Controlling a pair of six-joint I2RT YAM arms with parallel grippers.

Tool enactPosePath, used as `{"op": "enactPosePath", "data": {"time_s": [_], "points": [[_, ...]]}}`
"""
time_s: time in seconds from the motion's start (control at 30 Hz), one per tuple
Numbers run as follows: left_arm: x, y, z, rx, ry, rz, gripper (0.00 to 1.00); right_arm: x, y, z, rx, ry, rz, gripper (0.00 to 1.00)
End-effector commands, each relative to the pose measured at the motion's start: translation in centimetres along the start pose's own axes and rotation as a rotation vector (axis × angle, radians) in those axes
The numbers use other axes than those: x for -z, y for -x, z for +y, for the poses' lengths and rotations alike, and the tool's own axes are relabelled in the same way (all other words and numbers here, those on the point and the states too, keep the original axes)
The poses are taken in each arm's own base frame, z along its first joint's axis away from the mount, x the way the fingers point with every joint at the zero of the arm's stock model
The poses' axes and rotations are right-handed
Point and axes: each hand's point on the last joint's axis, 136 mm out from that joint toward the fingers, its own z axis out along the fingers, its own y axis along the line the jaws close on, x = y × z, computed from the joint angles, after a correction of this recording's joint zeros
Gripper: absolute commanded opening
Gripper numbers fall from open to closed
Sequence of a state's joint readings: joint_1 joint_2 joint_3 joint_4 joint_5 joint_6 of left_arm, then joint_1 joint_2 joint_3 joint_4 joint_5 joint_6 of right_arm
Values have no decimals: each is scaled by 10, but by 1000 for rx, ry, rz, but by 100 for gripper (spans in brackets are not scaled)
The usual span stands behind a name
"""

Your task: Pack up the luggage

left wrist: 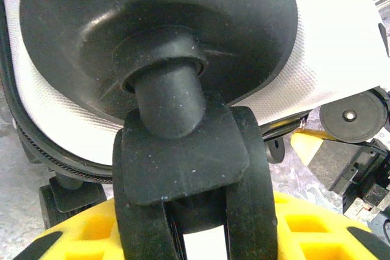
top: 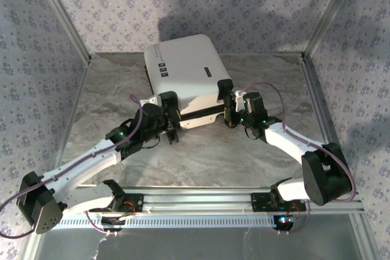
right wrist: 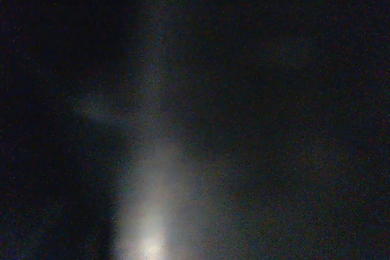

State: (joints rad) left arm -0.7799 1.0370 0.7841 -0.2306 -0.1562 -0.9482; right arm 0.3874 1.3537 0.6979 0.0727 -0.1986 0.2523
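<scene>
Carefully steady the luggage (top: 186,65); left gripper (top: 173,129) jaws clamp a wheel (left wrist: 195,168); right gripper (top: 230,117) jaws shut, contents unclear; pull evenly.

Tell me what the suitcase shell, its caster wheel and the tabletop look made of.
Suitcase shell: hard white plastic, likely; fine pebbled texture, slight sheen.
Caster wheel: matte black plastic or rubber, moulded edges, dust specks showing.
Tabletop: grey marbled surface, stone-look; real stone or a printed sheet, cannot tell.
</scene>
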Motion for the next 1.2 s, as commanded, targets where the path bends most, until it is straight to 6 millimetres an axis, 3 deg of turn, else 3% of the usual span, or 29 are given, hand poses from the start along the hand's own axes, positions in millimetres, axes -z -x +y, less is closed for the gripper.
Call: {"op": "enactPosePath", "data": {"time_s": [0.0, 0.2, 0.37, 0.57, 0.77, 0.87, 1.0, 1.17], "points": [[69, 59, -72, -76, -307, -195, 0, 5, 6, -57, -56, -241, -47, 0], [77, 72, -52, -58, -306, -208, 0, 1, 14, -75, -86, -243, -61, 0], [77, 87, -39, -153, -290, -211, 0, -7, 14, -31, -49, 58, -76, 0], [65, 110, -17, -210, -210, -205, 0, -11, -14, 24, 26, 263, -10, 0], [78, 158, 34, -196, 9, -316, 0, -10, -39, 81, 110, 394, 33, 0], [81, 178, 50, -175, 67, -324, 0, -8, -45, 107, 152, 442, 44, 0], [81, 191, 51, -172, 77, -317, 4, -10, -43, 122, 174, 470, 44, 0], [79, 176, 31, -158, -11, -241, 26, -21, -42, 122, 175, 467, 55, 0]]}}
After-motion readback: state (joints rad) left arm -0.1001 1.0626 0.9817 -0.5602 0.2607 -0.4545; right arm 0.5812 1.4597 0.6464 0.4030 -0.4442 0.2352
